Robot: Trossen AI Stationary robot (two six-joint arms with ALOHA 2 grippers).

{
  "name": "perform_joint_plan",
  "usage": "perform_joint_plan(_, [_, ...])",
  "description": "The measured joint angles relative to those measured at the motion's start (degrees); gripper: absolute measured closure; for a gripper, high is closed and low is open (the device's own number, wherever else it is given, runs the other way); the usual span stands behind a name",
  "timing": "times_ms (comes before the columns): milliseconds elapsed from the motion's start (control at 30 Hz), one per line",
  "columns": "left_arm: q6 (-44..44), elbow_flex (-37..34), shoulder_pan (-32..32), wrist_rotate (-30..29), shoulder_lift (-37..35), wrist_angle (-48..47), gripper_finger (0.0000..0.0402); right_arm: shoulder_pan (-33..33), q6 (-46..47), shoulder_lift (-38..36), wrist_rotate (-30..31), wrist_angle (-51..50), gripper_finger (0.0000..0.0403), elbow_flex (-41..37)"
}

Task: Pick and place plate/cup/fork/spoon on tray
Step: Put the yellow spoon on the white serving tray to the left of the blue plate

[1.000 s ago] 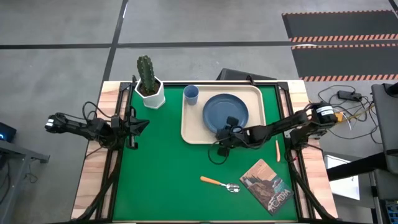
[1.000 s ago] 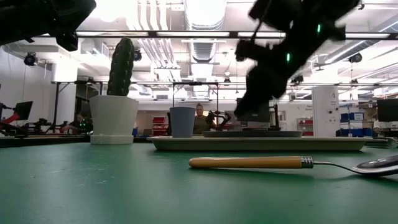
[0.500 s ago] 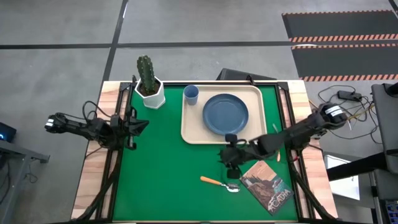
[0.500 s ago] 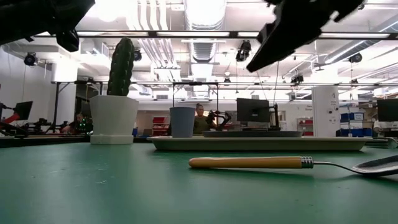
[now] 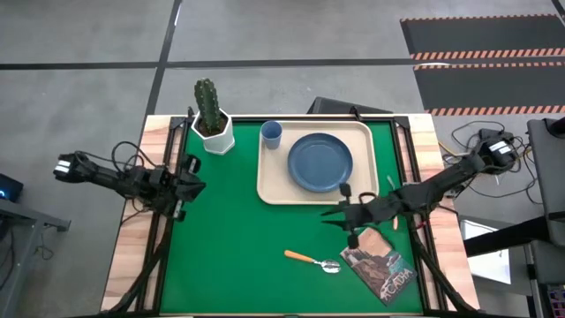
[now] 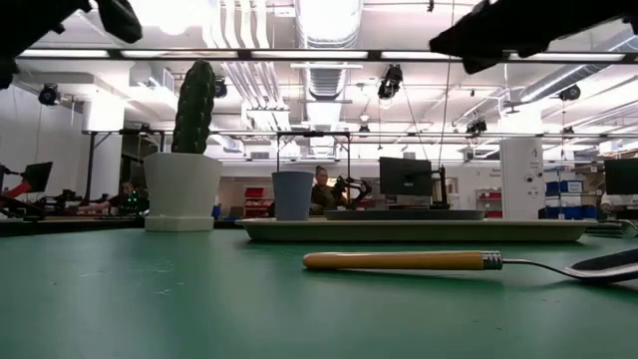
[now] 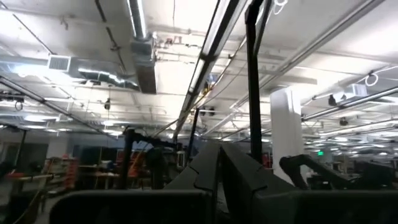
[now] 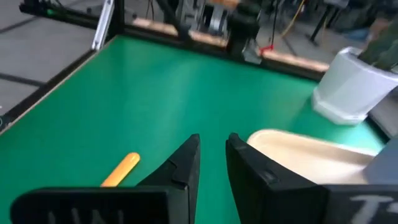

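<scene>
**Figure: Plate and cup on the tray; cutlery still to be collected**

Seen from above, the plate [image 5: 320, 162] lies flat in the middle of the tray [image 5: 269, 191], and the cup [image 5: 272, 133] stands upright in the tray's far-left corner. I judge these two items done. The spoon [image 5: 313, 261] lies on the green table [image 5: 229, 247] nearer the front edge, well apart from the tray, its bowl just beside a booklet [image 5: 381, 262]. The fork [image 5: 394, 213] lies at the table's right margin, partly hidden by my right arm.

The right tool [image 5: 338, 218] hovers above the table between the tray's front rim and the spoon. Its wrist view shows the two fingers [image 8: 185, 163] standing a narrow gap apart with nothing between them, and an orange handle below. The left tool [image 5: 188, 188] waits over the table's left edge, fingers together and empty.

I take the step in hand to be the approach to the spoon. The next move calls for parting the fingers, descending squarely across the slim orange handle, and closing low enough to lift it off the mat.
</scene>
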Motion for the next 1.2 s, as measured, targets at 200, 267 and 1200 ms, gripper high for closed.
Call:
perform_joint_plan(200, [-3.9,5.0,-0.4,0.0,15.6,8.4,0.0402,0.0,-2.3,-10.8,0.0,0.3,0.0350,-6.9])
perform_joint_plan(267, [-4.8,8.3,-0.5,0.0,20.5,8.6,0.0402,0.0,-3.3,-14.5,0.0,0.4,0.0351,-8.9])
perform_joint_plan(1200, [-22.4,66.7,-6.4,-7.2,63.0,-64.9,0.0402,0.0,-20.4,-49.1,-4.0,11.2,0.0351,-24.1])
